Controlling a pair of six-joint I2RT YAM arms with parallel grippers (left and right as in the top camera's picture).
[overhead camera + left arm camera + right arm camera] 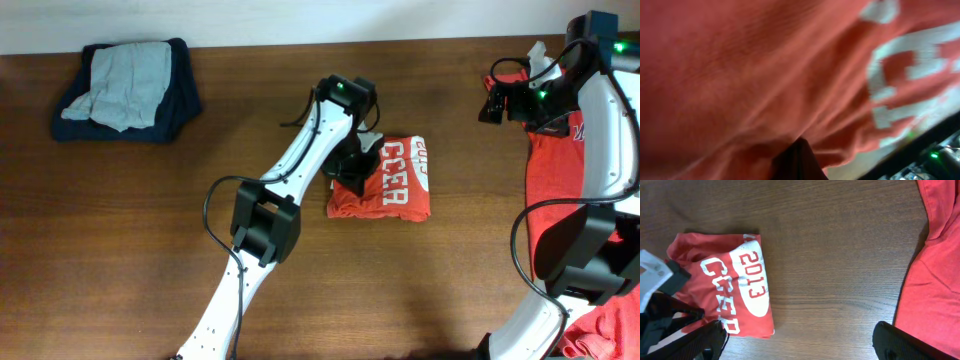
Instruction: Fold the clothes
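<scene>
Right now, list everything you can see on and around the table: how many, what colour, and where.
folded T-shirt: one, orange-red with white lettering, middle of the table
loose T-shirt: at least one, red, spread out at the table's right edge
red cloth: one heap, red, near right corner, partly out of view
pile of clothes: one, dark navy with grey on top, far left corner
table: one, brown wood, under everything
left tool: one, black, shut, on the left edge of the folded T-shirt
right tool: one, black, open and empty, above the table's far right by the loose T-shirt
</scene>
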